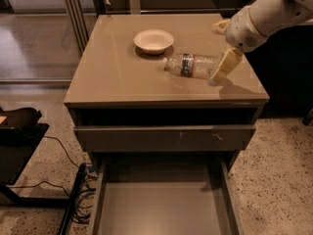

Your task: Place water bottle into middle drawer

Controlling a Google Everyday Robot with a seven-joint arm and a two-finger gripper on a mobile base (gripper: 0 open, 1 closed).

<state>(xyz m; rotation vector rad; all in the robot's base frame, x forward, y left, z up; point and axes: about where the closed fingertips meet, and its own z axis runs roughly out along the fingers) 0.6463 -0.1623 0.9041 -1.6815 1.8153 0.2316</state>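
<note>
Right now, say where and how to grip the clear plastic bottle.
Grip the clear crinkled plastic bottle across its dark label band, from above: it lies on its side on the tan cabinet top, long sides exposed. The gripper hangs by its wide end.
</note>
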